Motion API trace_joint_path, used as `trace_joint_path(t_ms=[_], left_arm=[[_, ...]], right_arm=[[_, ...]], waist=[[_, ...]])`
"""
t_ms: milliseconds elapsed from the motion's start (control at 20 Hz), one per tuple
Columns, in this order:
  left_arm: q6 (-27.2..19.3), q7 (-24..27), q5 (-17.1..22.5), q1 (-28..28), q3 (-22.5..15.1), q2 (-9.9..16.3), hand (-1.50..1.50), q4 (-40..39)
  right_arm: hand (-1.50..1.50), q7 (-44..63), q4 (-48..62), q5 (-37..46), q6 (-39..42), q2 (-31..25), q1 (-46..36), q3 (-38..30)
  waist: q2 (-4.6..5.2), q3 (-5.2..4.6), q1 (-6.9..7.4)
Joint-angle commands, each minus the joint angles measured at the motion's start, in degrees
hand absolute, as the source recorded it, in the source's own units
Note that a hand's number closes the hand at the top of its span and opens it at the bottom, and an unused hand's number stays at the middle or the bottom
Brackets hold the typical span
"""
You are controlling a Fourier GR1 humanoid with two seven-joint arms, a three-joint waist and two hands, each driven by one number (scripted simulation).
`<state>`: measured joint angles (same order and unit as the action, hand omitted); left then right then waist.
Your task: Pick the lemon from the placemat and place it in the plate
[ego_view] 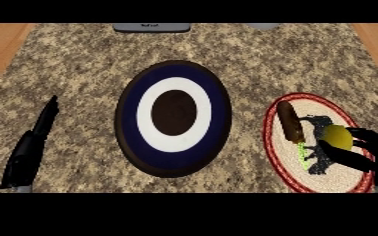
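The yellow lemon (337, 136) sits on the round placemat (289, 176), right of the big blue and white plate (174, 117). The right robot hand (353, 150) curls its black fingers around the lemon. A brown sausage-shaped thing (290, 121) lies between lemon and plate. The left robot hand (38, 130) rests far left of the plate, fingers straight, above the speckled tabletop (81, 65).

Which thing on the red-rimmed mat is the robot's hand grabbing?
The yellow lemon. The right hand curls round it, while the brown, sausage-shaped item lies beside it, untouched.
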<state>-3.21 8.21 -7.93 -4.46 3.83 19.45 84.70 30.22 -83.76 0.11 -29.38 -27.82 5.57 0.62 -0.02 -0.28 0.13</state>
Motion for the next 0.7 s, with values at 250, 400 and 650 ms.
trace_joint_path(t_ms=[250, 400, 650], left_arm=[[2.4, -0.6, 0.1, 2.8, -1.8, 0.1, 0.0, -0.3], [0.5, -1.6, -0.9, 4.3, -0.4, 0.2, 0.0, -1.3], [0.9, -1.6, -0.1, 2.7, 0.8, -0.6, 0.0, -0.7]], right_arm=[[1.5, -18.4, 4.4, 14.4, 21.5, -13.8, -8.5, 17.7], [1.5, -24.1, 13.1, 19.7, 18.8, -12.0, -15.1, 17.7], [1.5, -33.5, 21.9, 21.4, 12.3, -7.3, -20.8, 12.3]], waist=[[1.2, 0.45, 5.06], [0.64, 0.41, 2.48], [0.23, 0.33, 0.8]])
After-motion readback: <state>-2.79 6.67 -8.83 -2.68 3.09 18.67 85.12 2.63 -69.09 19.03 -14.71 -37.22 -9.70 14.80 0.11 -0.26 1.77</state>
